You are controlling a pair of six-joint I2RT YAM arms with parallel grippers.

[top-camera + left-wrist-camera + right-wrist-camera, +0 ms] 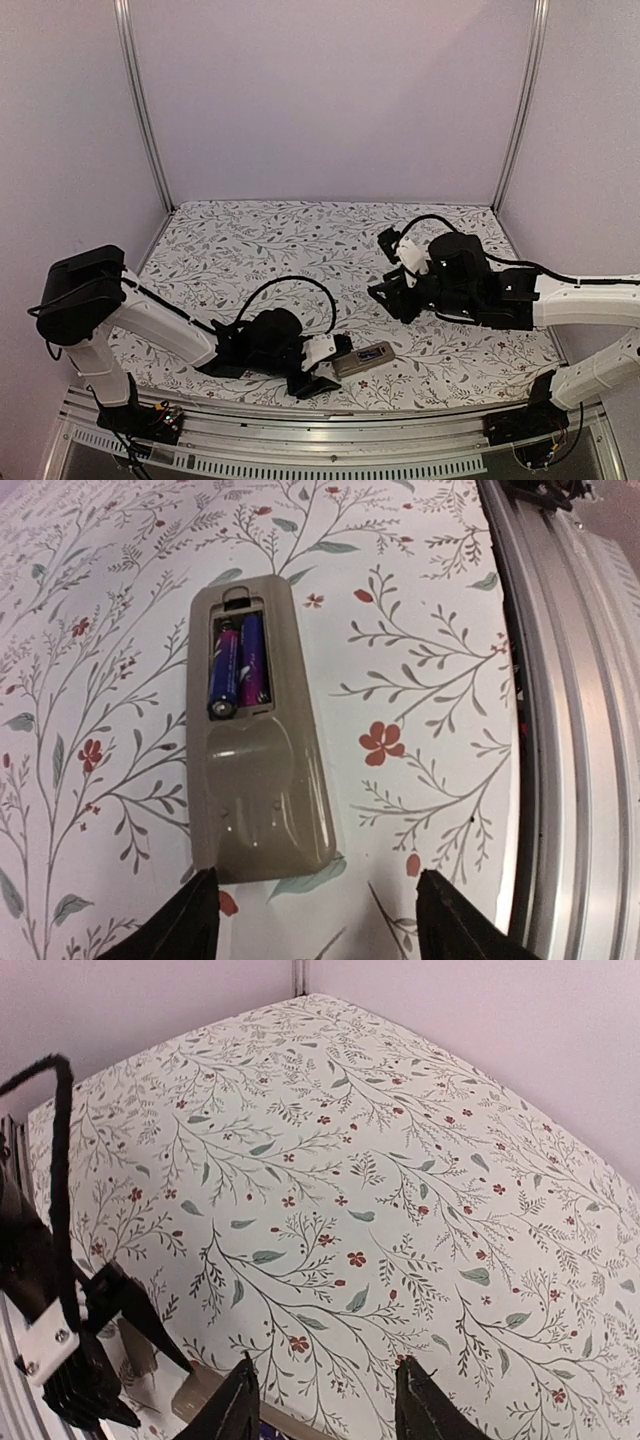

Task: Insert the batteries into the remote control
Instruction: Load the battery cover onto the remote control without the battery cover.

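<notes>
Near the front edge of the table, top view: the remote [363,358] lies back-up on the floral cloth [260,240], close to the metal rail [330,425]. The left claw [340,362] sits low at the remote's left end, its arm's black cable [290,285] looping over the cloth behind it. The right claw [385,290] hangs above the cloth, well apart from the remote and further back on the right. Plain walls and two metal posts [140,100] close off the sides and rear. Left wrist view: the claw's jaws stand partly open and hold nothing; the remote's near end lies just ahead of the fingertips [195,915], and contact at its left corner cannot be judged. The battery recess [238,660] at the remote's far end is uncovered, with two batteries [237,668] lying in it side by side, lengthwise. Nothing overlaps the remote here; the rail runs along its right. Right wrist view: the right claw's jaws are partly apart and empty, over bare cloth. A tan edge of the remote [215,1395] shows at the bottom, partly cut off by the frame edge, with the left claw's black body beside it.
</notes>
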